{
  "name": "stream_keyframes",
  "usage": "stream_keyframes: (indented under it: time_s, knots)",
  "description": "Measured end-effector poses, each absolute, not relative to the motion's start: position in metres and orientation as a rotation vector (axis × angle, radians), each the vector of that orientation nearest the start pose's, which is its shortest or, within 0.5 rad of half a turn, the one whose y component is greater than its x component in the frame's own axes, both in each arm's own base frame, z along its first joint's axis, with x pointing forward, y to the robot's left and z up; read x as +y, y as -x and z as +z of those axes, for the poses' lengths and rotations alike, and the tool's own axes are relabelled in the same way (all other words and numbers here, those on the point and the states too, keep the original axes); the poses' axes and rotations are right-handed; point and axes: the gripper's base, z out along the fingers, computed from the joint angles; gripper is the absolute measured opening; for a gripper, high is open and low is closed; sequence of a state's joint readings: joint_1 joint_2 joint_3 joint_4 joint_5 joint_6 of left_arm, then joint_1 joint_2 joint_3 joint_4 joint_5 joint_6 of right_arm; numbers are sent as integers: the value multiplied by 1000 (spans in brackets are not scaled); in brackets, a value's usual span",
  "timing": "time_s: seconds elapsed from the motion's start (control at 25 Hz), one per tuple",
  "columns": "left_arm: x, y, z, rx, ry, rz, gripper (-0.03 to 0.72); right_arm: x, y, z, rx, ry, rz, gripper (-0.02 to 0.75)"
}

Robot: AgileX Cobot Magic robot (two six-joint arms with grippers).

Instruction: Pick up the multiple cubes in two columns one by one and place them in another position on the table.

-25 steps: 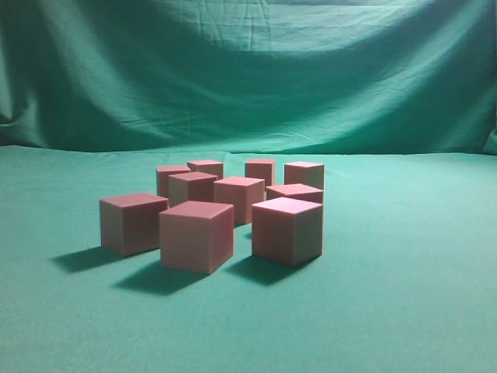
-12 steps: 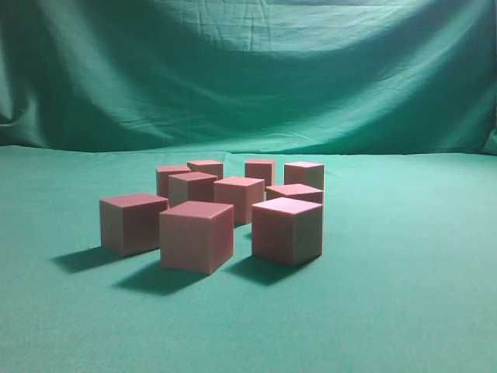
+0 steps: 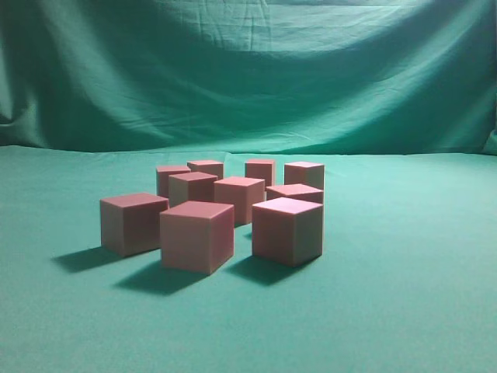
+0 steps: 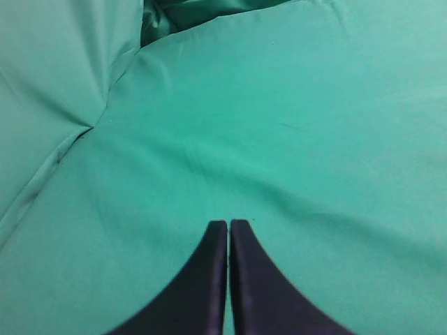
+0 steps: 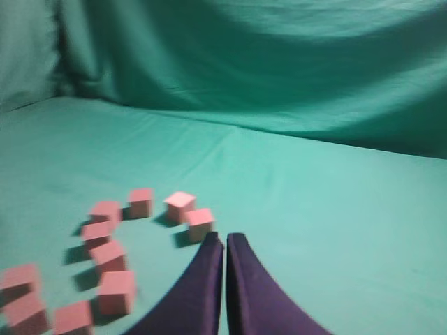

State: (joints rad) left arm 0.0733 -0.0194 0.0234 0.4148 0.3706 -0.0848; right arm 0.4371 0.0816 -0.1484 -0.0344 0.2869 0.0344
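Ten cubes (image 3: 196, 235) visible in the exterior view, clustered mid-table (image 3: 404, 295) in two loose columns running toward the far edge, gaps between them probably left so fingers can get in. Matte reddish-pink blocks, sharp edges, plain faces; smooth green cloth under them, wrinkled backdrop (image 3: 248, 70) behind. Left gripper (image 4: 228, 227) clenched with nothing in it, over bare cloth. Right gripper (image 5: 224, 239) also pressed closed and empty, hanging above the cubes' side. No pick started, I'd judge.
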Motion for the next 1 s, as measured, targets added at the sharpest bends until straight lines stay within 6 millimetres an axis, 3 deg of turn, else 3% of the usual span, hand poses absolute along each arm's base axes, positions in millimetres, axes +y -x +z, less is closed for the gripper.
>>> stream_keyframes:
  time_s: [0.32, 0.6, 1.0]
  knots:
    - [17, -51, 176, 1842, -109, 399, 0, 11, -54, 184, 1746, 97, 200, 0]
    - [17, -51, 176, 1842, -109, 399, 0, 6, -54, 175, 1831, 15, 127, 0]
    - [17, -51, 176, 1842, -109, 399, 0, 5, -52, 169, 1903, 67, 79, 0]
